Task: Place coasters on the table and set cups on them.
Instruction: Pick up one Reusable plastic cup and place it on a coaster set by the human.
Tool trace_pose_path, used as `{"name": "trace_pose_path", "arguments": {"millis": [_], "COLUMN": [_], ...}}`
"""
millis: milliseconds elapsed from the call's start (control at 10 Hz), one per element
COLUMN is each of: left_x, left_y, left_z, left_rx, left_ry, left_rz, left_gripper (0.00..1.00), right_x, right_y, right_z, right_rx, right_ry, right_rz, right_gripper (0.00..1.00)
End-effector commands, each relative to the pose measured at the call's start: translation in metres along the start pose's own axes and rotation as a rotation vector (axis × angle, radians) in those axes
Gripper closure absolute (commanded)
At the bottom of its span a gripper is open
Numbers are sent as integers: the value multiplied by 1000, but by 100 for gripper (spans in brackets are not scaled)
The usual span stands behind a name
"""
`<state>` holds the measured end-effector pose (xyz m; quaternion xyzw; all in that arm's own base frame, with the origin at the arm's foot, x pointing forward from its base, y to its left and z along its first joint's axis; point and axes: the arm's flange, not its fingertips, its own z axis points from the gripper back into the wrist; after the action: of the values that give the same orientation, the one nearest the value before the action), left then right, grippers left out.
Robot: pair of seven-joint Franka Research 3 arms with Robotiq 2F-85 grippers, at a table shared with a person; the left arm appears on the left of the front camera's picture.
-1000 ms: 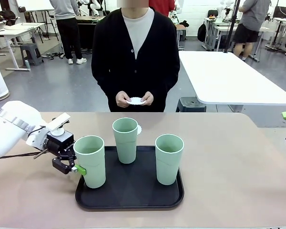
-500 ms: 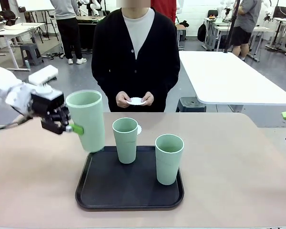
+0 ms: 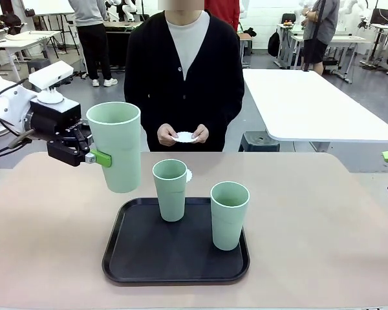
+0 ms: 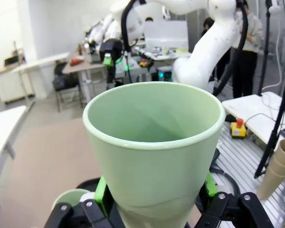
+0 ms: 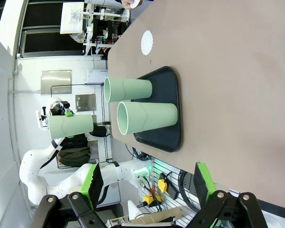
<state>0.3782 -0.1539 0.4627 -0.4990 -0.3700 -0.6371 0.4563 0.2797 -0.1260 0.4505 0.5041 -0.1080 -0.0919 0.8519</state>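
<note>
Front view shows the left gripper (image 3: 103, 158) clamped on one cup (image 3: 116, 148), holding it upright in the air above the table (image 3: 310, 213), near the left edge of the black tray (image 3: 174, 268). A second cup (image 3: 171, 189) and a third cup (image 3: 229, 214) stand on that tray. Right wrist view shows the right gripper (image 5: 147, 175) spread wide and empty.

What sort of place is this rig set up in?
Probably a robotics lab or open workshop: rows of white worktables on a grey floor, people standing at far benches, and an emergency-stop button.
</note>
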Motion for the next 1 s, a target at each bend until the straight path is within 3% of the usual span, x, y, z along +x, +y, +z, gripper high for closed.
{"name": "trace_pose_path", "arguments": {"millis": [0, 600, 700, 900], "left_x": [4, 4, 1, 19], "left_y": [4, 4, 1, 58], "left_z": [-1, -1, 0, -8], "left_rx": [-9, -9, -2, 59], "left_ry": [-5, -5, 0, 3], "left_rz": [-7, -7, -1, -8], "left_gripper": [100, 100, 13, 13], "right_x": [1, 1, 1, 1], "right_y": [0, 0, 0, 0], "right_z": [0, 0, 0, 0], "right_rx": [13, 13, 13, 13], "right_ry": [3, 3, 3, 3], "right_rz": [4, 4, 4, 4], "right_gripper": [0, 0, 0, 0]}}
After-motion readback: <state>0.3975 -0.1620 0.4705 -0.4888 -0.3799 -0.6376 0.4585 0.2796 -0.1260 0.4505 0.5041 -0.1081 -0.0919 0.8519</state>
